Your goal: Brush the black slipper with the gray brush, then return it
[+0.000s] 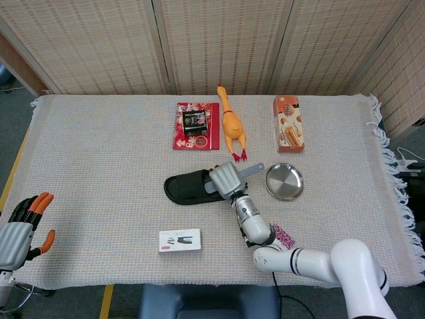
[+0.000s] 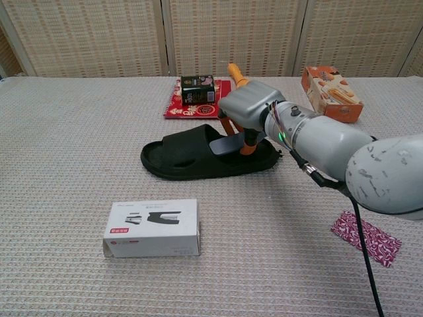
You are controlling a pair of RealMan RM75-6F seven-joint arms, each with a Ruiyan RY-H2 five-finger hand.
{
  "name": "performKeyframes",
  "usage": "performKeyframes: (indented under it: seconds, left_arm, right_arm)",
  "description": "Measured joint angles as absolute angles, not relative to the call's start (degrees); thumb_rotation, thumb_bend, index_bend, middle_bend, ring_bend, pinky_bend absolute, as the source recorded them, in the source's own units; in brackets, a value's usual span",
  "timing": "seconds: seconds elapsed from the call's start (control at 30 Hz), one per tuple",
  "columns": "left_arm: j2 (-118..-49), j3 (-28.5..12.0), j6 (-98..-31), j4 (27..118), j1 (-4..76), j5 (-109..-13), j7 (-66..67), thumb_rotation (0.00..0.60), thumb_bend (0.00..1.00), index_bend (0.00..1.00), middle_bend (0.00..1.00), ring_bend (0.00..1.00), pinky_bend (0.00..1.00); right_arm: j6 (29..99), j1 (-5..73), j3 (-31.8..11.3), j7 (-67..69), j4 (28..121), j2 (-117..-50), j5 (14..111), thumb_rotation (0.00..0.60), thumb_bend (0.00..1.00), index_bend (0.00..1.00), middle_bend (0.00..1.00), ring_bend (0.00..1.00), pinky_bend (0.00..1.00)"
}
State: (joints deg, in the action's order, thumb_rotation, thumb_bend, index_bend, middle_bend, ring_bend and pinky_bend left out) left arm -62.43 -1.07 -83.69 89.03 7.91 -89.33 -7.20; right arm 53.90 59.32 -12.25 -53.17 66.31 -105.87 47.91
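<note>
The black slipper (image 1: 189, 188) (image 2: 192, 157) lies flat at the table's middle, toe to the left. My right hand (image 1: 226, 180) (image 2: 250, 112) grips the gray brush (image 1: 246, 171) (image 2: 228, 144) and holds its head down on the slipper's heel half. The brush handle sticks out to the right past the hand in the head view. My left hand (image 1: 20, 226) hangs off the table's near left corner, fingers apart, holding nothing.
A steel dish (image 1: 284, 181) sits right of the slipper. A rubber chicken (image 1: 230, 124), a red booklet with a dark box on it (image 1: 196, 125) and a snack box (image 1: 289, 124) lie behind. A white carton (image 2: 152, 228) and a red patterned wrapper (image 2: 365, 236) lie in front.
</note>
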Motion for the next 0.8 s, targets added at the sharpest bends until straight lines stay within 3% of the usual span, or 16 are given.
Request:
performKeyframes:
  seconds: [0.8]
  left_arm:
    - [-62.6, -1.2, -82.9, 88.9, 8.3, -88.7, -6.9, 0.600, 0.49, 0.00, 0.00, 0.00, 0.07]
  right_arm:
    - [53.2, 59.8, -12.0, -52.7, 65.4, -106.6, 47.5, 0.600, 0.37, 0.93, 0.68, 0.58, 0.80]
